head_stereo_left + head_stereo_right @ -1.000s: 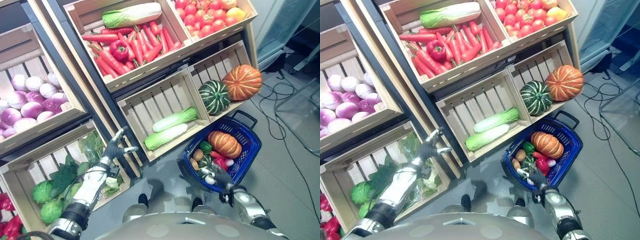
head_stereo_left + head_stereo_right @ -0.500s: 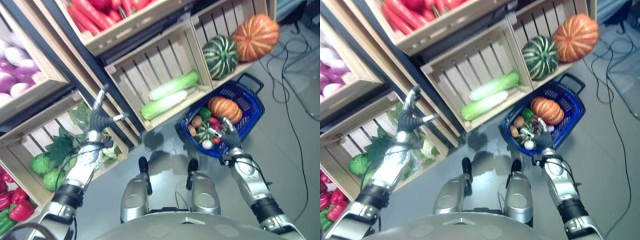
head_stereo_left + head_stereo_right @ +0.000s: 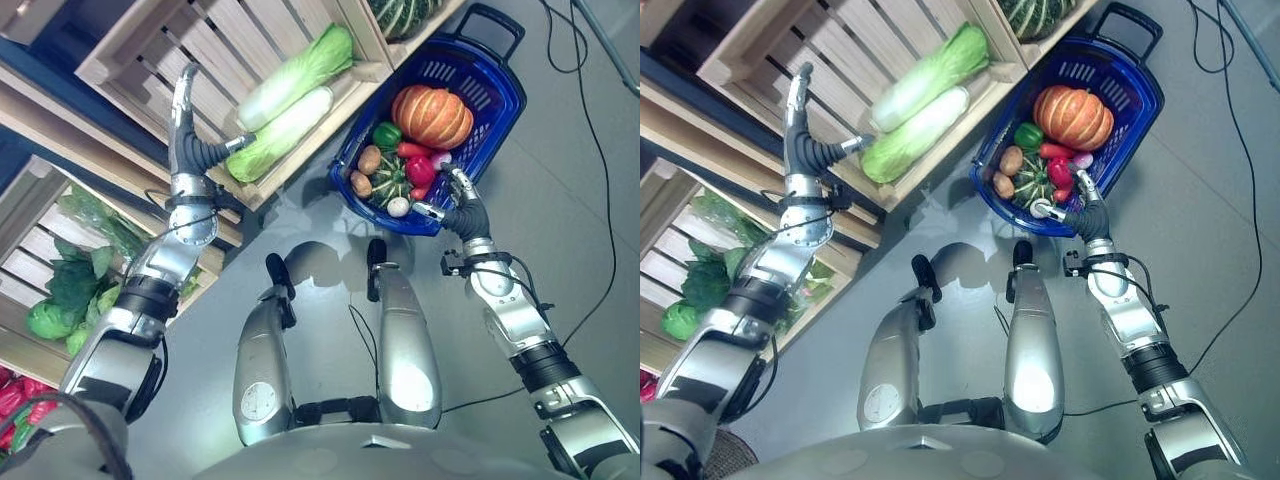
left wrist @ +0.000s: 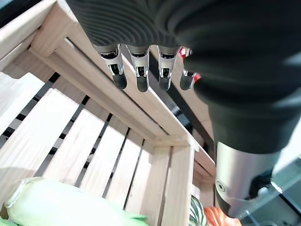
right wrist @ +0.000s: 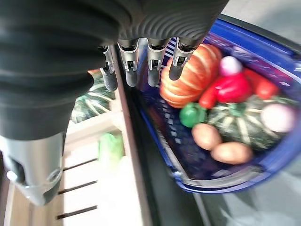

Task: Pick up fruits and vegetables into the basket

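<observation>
my left hand [image 3: 192,150] hangs fingers straight by the crate [image 3: 150,62], next to the cabbages [image 3: 285,100] inside. my right hand [image 3: 458,203], fingers loose and empty, hovers at the basket [image 3: 500,95] rim. i should curl round one cabbage's middle.

No readable text, label, number or sign anywhere. The blue basket [image 3: 480,60] carries no legible print on its rim or walls, and the wooden crates [image 3: 150,50] show bare slats with no markings or price tags.
</observation>
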Robot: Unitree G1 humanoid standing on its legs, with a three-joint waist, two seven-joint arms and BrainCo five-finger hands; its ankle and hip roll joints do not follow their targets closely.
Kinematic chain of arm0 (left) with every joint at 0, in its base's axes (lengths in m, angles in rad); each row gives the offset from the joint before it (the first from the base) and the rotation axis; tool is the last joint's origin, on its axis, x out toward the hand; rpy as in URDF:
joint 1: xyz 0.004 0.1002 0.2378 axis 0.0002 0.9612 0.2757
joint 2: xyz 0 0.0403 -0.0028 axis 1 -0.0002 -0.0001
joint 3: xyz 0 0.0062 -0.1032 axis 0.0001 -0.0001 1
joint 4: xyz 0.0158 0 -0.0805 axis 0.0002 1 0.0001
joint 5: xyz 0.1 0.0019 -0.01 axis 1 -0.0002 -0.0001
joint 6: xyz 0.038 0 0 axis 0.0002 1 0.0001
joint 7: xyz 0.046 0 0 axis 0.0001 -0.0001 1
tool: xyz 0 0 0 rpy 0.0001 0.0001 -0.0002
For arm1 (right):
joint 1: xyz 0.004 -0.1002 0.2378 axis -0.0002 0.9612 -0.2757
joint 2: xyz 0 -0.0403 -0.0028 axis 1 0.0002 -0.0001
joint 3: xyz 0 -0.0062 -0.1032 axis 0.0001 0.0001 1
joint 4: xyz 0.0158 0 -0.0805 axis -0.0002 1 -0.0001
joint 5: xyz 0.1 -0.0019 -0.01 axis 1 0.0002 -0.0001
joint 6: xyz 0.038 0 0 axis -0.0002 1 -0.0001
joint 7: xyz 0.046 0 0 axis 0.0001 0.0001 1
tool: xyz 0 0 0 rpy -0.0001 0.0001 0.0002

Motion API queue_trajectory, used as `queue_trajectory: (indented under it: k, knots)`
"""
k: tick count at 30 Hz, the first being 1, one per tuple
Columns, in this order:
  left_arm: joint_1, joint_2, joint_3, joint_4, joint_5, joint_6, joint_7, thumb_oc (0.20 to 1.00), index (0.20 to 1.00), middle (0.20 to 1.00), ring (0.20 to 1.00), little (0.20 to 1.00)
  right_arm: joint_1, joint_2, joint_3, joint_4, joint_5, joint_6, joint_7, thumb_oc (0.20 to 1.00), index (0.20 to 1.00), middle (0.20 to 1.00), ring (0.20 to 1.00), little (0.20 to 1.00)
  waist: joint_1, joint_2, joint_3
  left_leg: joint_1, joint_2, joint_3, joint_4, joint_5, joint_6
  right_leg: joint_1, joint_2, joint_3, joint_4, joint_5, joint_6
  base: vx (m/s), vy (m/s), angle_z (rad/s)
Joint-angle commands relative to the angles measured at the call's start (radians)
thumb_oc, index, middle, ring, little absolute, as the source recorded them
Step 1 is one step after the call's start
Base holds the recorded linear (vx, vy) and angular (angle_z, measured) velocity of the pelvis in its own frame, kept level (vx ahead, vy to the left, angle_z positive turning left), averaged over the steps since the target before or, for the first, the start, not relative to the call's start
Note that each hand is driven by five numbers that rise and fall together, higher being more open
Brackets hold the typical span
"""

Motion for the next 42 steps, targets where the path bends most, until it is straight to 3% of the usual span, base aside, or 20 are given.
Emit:
queue_trajectory:
  k: [1,7,8,9,10,18,28,38,42]
  knots:
    - [-0.025,0.03,0.055,0.001,0.011,0.0,0.096,1.0,1.0,1.0,1.0,1.0,-0.001,-0.007,0.003,-0.091,-0.013,-0.013,0.01,1.0,1.0,1.0,1.0,1.0,-0.024,-0.025,-0.025,-0.041,-0.003,0.029,0.085,-0.087,0.026,-0.019,0.04,0.001,0.013,-0.017,0.024,0.01,0.022,-0.13]
    - [-0.131,0.063,0.044,0.096,0.007,0.099,0.158,1.0,1.0,1.0,1.0,1.0,-0.003,-0.029,0.009,-0.092,0.01,-0.004,0.013,1.0,1.0,1.0,1.0,1.0,-0.054,-0.026,-0.025,-0.108,0.007,0.056,0.106,-0.091,0.023,-0.092,0.05,0.022,0.015,-0.011,0.022,0.02,0.043,-0.13]
    - [-0.17,0.069,0.034,0.145,0.023,0.131,0.172,1.0,1.0,1.0,1.0,1.0,0.003,-0.039,0.008,-0.089,0.009,-0.007,0.017,1.0,1.0,1.0,1.0,1.0,-0.068,-0.026,-0.025,-0.108,0.007,0.058,0.12,-0.12,0.012,-0.097,0.047,0.03,0.026,-0.036,0.031,0.02,0.079,-0.21]
    - [-0.189,0.075,0.032,0.161,0.024,0.149,0.174,1.0,1.0,1.0,1.0,1.0,0.001,-0.042,0.007,-0.091,0.012,-0.009,0.017,1.0,1.0,1.0,1.0,1.0,-0.073,-0.025,-0.025,-0.129,0.01,0.072,0.111,-0.091,0.021,-0.119,0.048,0.027,0.011,-0.005,0.023,0.1,0.107,-0.2]
    - [-0.211,0.08,0.029,0.191,0.013,0.175,0.171,1.0,1.0,1.0,1.0,1.0,0.011,-0.048,0.004,-0.096,0.021,-0.006,0.014,1.0,1.0,1.0,1.0,1.0,-0.082,-0.026,-0.025,-0.125,0.009,0.068,0.126,-0.121,0.009,-0.116,0.046,0.036,0.023,-0.032,0.032,0.03,0.059,-0.07]
    - [-0.369,0.135,-0.002,0.391,-0.101,0.361,0.066,1.0,1.0,1.0,1.0,1.0,0.053,-0.083,-0.019,-0.137,0.027,-0.003,0.027,1.0,1.0,1.0,1.0,1.0,-0.142,-0.028,-0.025,-0.193,0.011,0.1,0.153,-0.133,0.006,-0.197,0.049,0.067,0.01,-0.011,0.038,0.03,0.079,-0.08]
    - [-0.438,0.196,-0.049,0.566,-0.149,0.457,-0.087,1.0,1.0,1.0,1.0,1.0,0.063,-0.104,-0.033,-0.159,0.079,0.036,0.049,1.0,1.0,1.0,1.0,1.0,-0.18,-0.032,-0.025,-0.259,0.03,0.133,0.209,-0.159,0.007,-0.266,0.048,0.098,-0.003,0.016,0.051,0.01,0.055,-0.03]
    - [-0.447,0.217,-0.089,0.639,-0.194,0.476,-0.226,1.0,1.0,1.0,1.0,1.0,0.057,-0.117,-0.048,-0.164,0.12,0.075,0.062,1.0,1.0,1.0,1.0,1.0,-0.201,-0.025,-0.025,-0.301,0.038,0.147,0.237,-0.173,0.005,-0.317,0.05,0.131,-0.005,0.035,0.057,0.01,0.063,-0.07]
    - [-0.453,0.218,-0.108,0.649,-0.174,0.488,-0.237,1.0,1.0,1.0,1.0,1.0,0.046,-0.126,-0.054,-0.164,0.135,0.083,0.067,1.0,1.0,1.0,1.0,1.0,-0.208,-0.021,-0.025,-0.307,0.037,0.155,0.233,-0.17,0.003,-0.331,0.049,0.138,-0.011,0.043,0.057,0.0,0.058,-0.09]
